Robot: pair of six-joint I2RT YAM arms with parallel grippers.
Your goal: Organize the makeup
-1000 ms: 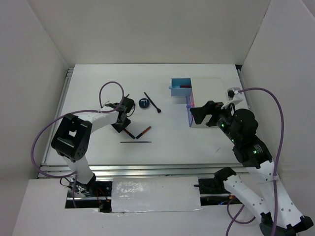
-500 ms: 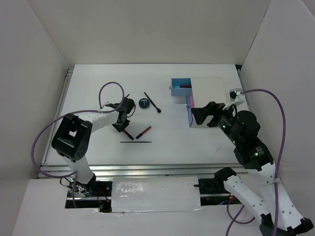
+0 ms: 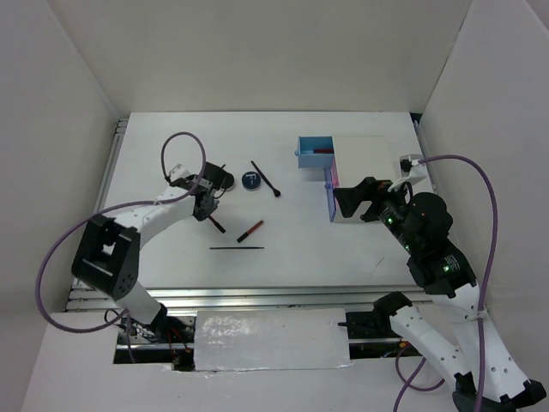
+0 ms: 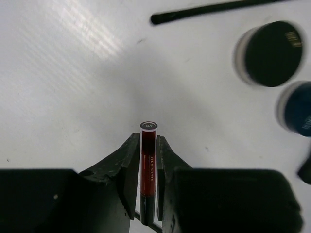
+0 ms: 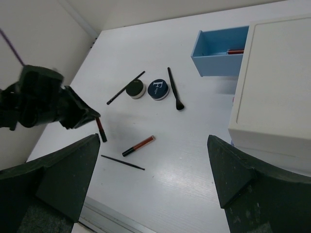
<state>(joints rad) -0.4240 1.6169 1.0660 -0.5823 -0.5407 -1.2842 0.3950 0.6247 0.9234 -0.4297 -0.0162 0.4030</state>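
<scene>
- While the left gripper (image 4: pixel 148 141) hangs over the left half of the table (image 3: pixel 154 154), it's clamped tight on a red-and-black stick (image 4: pixel 148 162), fingers pinching both sides, capped end poking past the tips.
- That's roughly midway between the near and far edges; whether the stick's low end touches the surface, I can't tell.
- Just beyond, toward the far edge: a black compact (image 4: pixel 270 53) and a blue-topped compact (image 4: pixel 297 108) side by side, with a long pencil (image 4: pixel 218 9) beside the black one.
- A brush (image 3: pixel 266 180) lies just right of the blue-topped compact.
- Nearer the near edge, a loose stick (image 3: pixel 250 229) and a thin pencil (image 3: pixel 237 249) lie apart.
- Over on the right, the right gripper (image 3: pixel 352 199) hovers by the white box (image 3: pixel 373 167), jaws spread wide, nothing between them.
- The blue drawer (image 5: pixel 221 62) stands pulled out, a red stick (image 5: pixel 235 51) inside.
</scene>
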